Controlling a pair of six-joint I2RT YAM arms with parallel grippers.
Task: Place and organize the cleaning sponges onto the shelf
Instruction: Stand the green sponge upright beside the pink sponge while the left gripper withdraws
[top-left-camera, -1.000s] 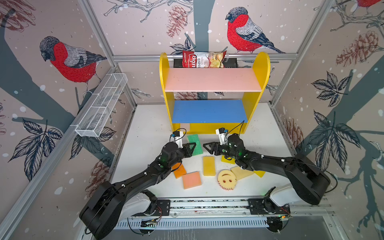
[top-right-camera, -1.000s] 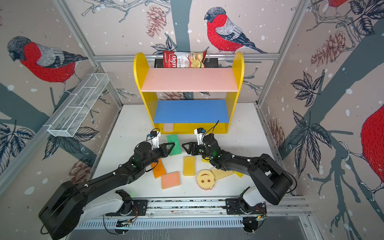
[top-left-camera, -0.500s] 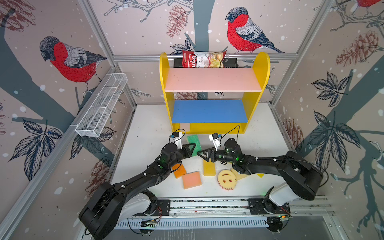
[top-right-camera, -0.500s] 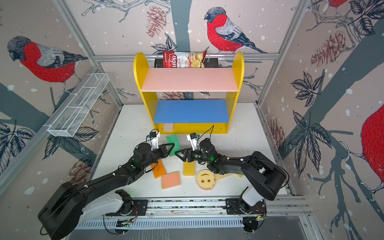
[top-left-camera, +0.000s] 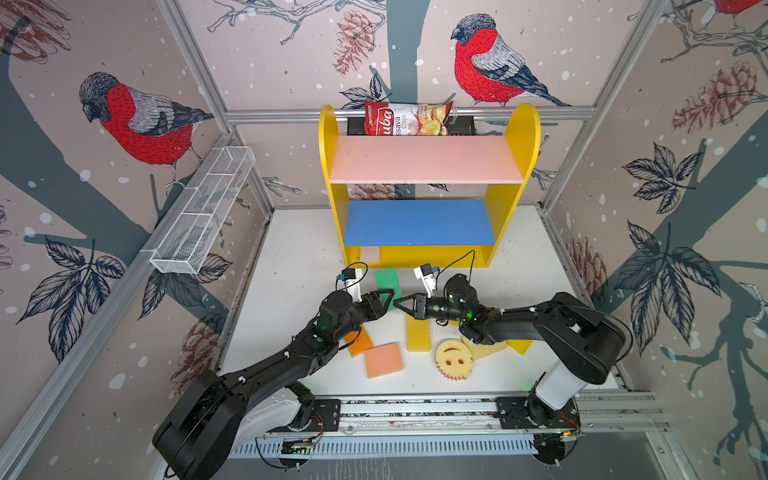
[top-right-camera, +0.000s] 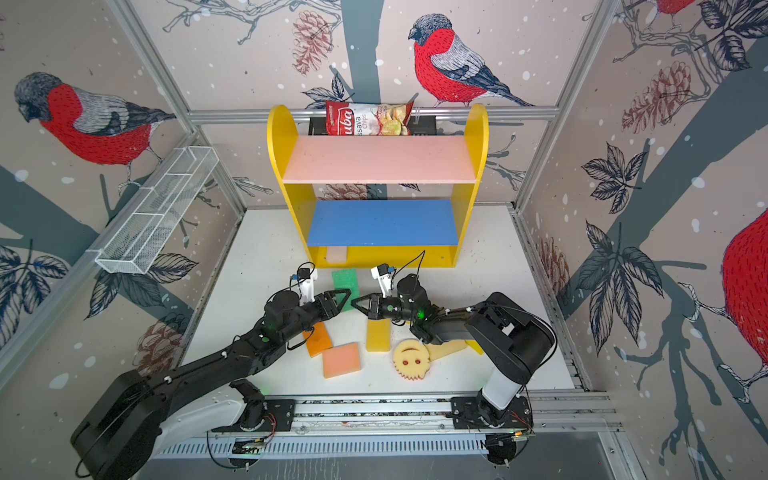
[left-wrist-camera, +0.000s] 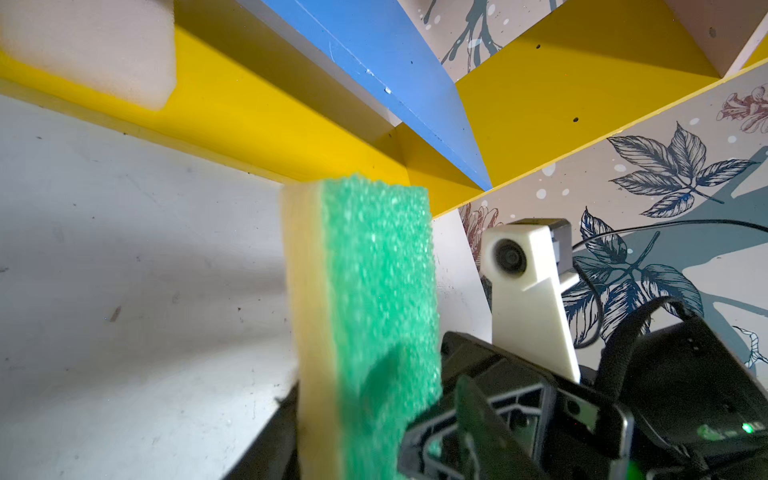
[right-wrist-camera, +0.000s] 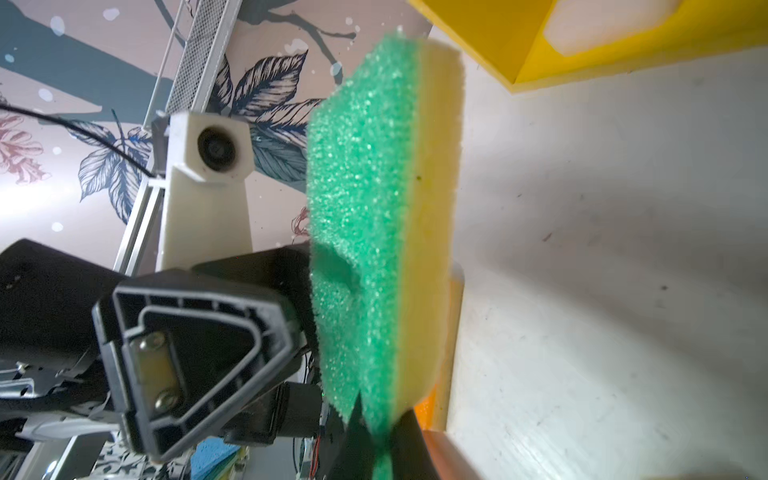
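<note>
In both top views the two arms meet over the middle of the worktop (top-left-camera: 291, 286), just in front of the shelf (top-left-camera: 419, 160). The left hand (top-left-camera: 384, 302) and the right hand (top-left-camera: 402, 305) point at each other, tips almost touching, and the green sponge (top-left-camera: 386, 280) sticks out from between them toward the shelf, green face up. A cream sponge (top-left-camera: 370, 253) lies on the shelf's yellow base at its left end; the pink and blue boards are bare. A chips bag (top-left-camera: 405, 119) sits behind the top of the shelf. On the worktop lie an orange sponge (top-left-camera: 360, 341), a peach sponge (top-left-camera: 383, 359), a yellow sponge (top-left-camera: 417, 338) and a round smiley sponge (top-left-camera: 453, 358); more yellow pieces are partly hidden under the right arm.

The left wrist view shows the green sponge (left-wrist-camera: 374, 291) close up, a green scouring layer on yellow foam, with a finger (left-wrist-camera: 478, 419) of the right hand against its green face.

In the right wrist view the right hand's fingers (right-wrist-camera: 409, 451) are pinched together on the sponge's near end. The left hand's triangular finger (right-wrist-camera: 187, 353) stands clear of the green face, where a dent shows, so that hand's jaws are apart.
</note>
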